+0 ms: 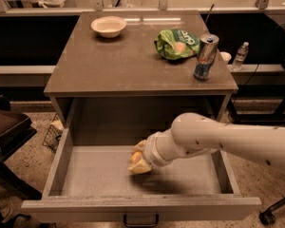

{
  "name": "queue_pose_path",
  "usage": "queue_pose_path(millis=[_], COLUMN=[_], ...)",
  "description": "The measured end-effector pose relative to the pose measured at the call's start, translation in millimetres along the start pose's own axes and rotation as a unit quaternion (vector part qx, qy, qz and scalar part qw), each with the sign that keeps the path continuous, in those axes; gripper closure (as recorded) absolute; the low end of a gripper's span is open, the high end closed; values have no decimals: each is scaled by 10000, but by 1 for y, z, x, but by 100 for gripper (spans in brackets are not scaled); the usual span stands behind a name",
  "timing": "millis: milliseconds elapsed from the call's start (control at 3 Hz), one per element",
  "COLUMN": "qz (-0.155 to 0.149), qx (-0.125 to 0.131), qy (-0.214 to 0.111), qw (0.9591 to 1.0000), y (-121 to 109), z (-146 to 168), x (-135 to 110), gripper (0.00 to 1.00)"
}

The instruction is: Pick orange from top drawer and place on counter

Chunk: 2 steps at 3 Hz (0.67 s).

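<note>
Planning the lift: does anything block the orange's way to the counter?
Nothing visible does. The gripper is at the orange in the top drawer; bowl, bag and can stand back from the counter's front edge.

Pretty dim, warm lighting here. Speckled floor, dark chair off to the left, wire basket near it, railed ledge along the back.

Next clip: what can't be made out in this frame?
Camera view:
- orange: mostly hidden by the gripper, down inside the top drawer.
- its floor at right: covered by the arm.
- arm's base: cut off by the right edge.
- can on the counter: label unreadable.
</note>
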<state>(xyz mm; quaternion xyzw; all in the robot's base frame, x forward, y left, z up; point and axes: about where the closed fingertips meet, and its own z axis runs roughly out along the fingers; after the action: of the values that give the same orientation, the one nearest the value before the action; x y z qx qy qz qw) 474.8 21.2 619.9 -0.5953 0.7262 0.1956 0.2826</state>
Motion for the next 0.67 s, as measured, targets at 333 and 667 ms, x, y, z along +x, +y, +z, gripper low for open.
queue_pose_path(millis=[333, 667], qz=[-8, 99], qx=[234, 175], qy=[-396, -709], qw=[9989, 9973], y=[-40, -75], z=[-80, -137], x=[-48, -101], gripper=[100, 100])
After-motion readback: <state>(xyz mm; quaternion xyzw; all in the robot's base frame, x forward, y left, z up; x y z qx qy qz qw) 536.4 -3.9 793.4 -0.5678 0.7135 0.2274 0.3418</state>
